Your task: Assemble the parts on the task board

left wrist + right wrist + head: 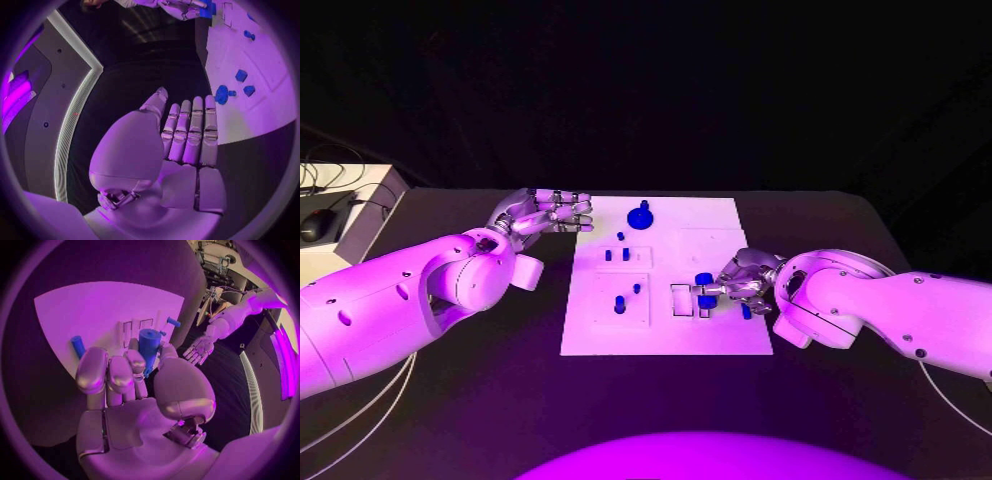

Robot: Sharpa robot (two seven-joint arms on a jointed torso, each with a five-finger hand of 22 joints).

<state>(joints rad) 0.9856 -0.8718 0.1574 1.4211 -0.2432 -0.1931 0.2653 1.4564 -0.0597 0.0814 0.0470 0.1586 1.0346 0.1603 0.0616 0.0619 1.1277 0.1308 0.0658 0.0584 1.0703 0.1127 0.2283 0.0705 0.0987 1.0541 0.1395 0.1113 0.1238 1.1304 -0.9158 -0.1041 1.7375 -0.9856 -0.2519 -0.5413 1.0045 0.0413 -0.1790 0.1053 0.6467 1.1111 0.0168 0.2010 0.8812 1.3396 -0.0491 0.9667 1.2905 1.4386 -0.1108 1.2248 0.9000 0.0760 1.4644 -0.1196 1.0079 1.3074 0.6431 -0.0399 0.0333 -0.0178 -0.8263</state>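
Right robot hand (134,372) held a blue plastic cylinder part (149,347) over white flat task board (718,215), 4 o'clock | left robot hand (545,213) part open, empty, 10 o'clock edge | risk: tilted part jams at slot.

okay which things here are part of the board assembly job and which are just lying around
Part of the job:
task board
blue cylinder held in the right hand
round blue part
small blue parts

Lying about:
pale box
dark mouse-like object
cables
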